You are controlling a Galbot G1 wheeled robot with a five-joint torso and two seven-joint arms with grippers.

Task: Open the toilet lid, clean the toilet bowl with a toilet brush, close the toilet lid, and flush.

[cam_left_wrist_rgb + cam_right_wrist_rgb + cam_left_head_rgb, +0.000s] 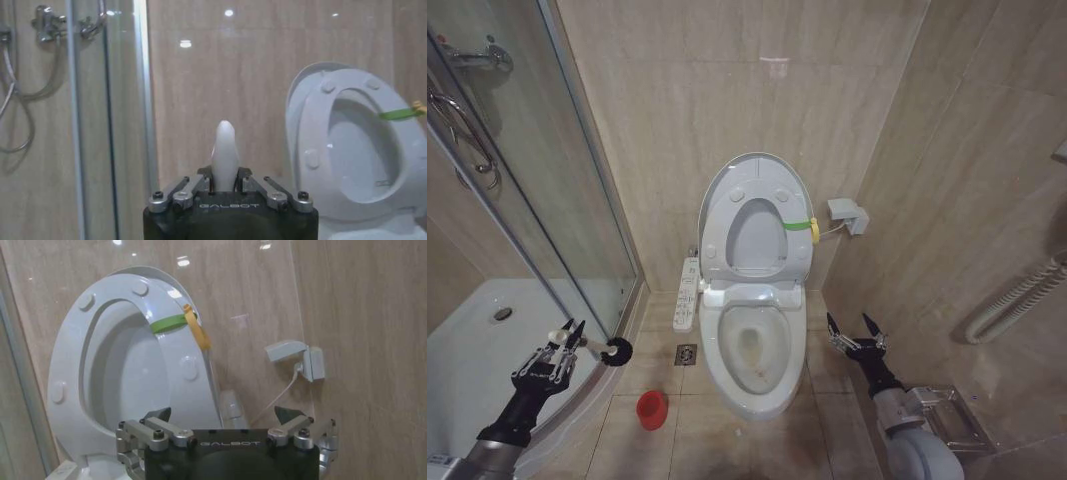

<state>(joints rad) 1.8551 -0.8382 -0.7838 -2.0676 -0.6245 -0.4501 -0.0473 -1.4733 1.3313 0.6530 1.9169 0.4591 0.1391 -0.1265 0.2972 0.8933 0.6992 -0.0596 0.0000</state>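
Note:
The toilet lid [757, 162] stands raised against the back wall, with the ring seat [799, 225] and its yellow-green band up against it. Below them the toilet bowl [752, 350] lies uncovered, a brownish stain inside. My left gripper [570, 336] hovers left of the bowl near the shower glass, shut on the toilet brush's pale handle [225, 147]. The brush's dark head [619, 350] points toward the toilet. Its red holder [652, 408] sits on the floor below. My right gripper [857, 334] hangs open and empty to the right of the bowl; its wrist view faces the raised lid [133, 375].
A glass shower enclosure [577, 200] and its tray fill the left side. A white bidet control strip [687, 295] and a floor drain [686, 352] lie left of the bowl. A wall socket [847, 215] and a pale coiled cord [1017, 295] are on the right wall.

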